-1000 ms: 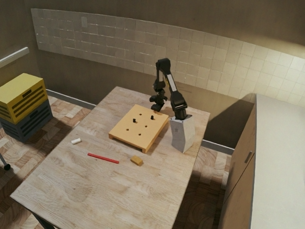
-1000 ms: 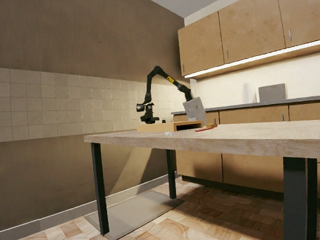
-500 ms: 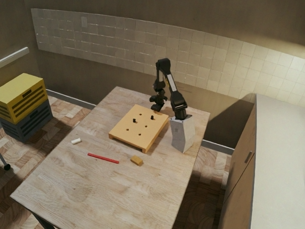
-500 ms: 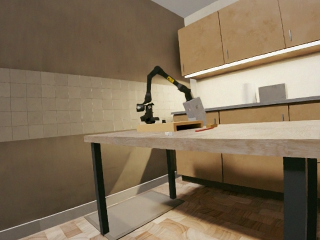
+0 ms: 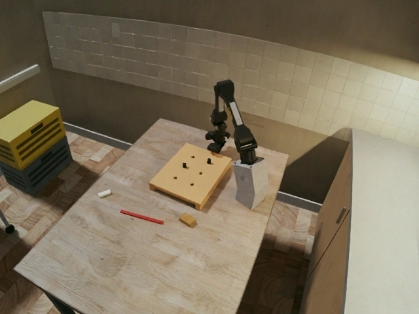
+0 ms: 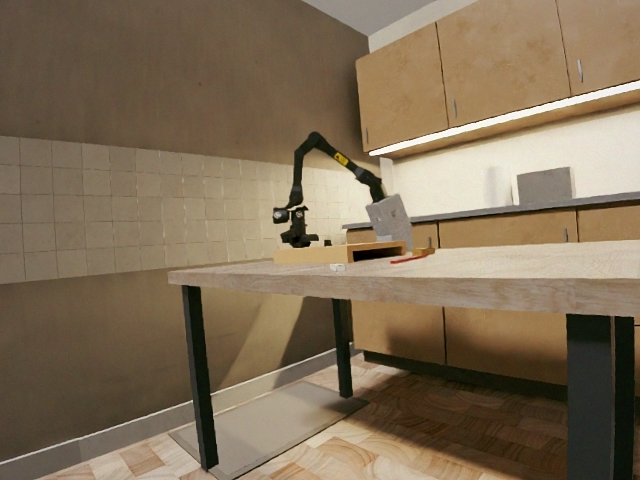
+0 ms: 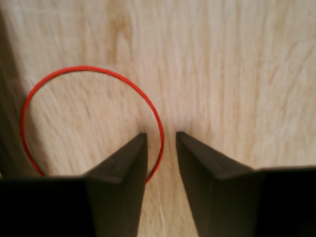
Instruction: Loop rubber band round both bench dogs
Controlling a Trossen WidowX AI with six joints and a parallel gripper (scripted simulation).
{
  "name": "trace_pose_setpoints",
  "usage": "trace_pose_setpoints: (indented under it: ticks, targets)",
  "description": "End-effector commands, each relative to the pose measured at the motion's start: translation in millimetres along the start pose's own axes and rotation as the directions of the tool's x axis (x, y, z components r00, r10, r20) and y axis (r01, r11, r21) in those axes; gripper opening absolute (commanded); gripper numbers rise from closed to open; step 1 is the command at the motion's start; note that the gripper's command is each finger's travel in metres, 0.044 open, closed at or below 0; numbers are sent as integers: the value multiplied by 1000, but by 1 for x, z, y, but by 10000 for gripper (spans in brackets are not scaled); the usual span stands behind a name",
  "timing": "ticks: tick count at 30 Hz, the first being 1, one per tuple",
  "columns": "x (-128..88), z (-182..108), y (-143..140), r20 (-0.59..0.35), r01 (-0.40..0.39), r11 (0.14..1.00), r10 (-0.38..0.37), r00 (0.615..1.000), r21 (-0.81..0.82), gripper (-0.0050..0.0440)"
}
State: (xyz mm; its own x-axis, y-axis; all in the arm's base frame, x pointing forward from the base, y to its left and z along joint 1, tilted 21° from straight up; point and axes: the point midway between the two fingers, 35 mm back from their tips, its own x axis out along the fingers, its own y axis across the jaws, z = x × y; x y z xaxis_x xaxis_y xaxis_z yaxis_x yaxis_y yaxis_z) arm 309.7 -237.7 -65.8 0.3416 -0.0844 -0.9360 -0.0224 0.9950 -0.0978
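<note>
The red rubber band [image 7: 91, 67] lies flat as an open ring on the table, seen only in the wrist view. My gripper [image 7: 161, 140] points down over its right side, fingers a narrow gap apart. The band's right strand runs between the fingertips and passes under the left finger; the fingers do not pinch it. In the top view the gripper [image 5: 215, 147] hangs just beyond the far edge of the tan board [image 5: 191, 174]. Two black bench dogs [image 5: 184, 165] [image 5: 209, 160] stand upright in the board's holes. The board lies flat on the table. In the exterior view the gripper [image 6: 298, 240] is low at the board's left end [image 6: 338, 253].
The robot's grey base [image 5: 252, 184] stands right of the board. A red pencil [image 5: 141, 216], a white chalk piece [image 5: 104, 193] and a tan block [image 5: 187, 219] lie on the table in front of the board. A yellow crate on top of a blue-grey one [image 5: 30, 145] stands on the floor at the left.
</note>
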Motion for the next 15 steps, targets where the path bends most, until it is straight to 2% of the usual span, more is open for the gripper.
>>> trace_pose_setpoints:
  ticks: [1,15]
  targets:
    - [8,7,-4,10,13,1000,-13,1000,-8,80]
    - [4,7,-5,17,17,1000,-17,1000,-8,80]
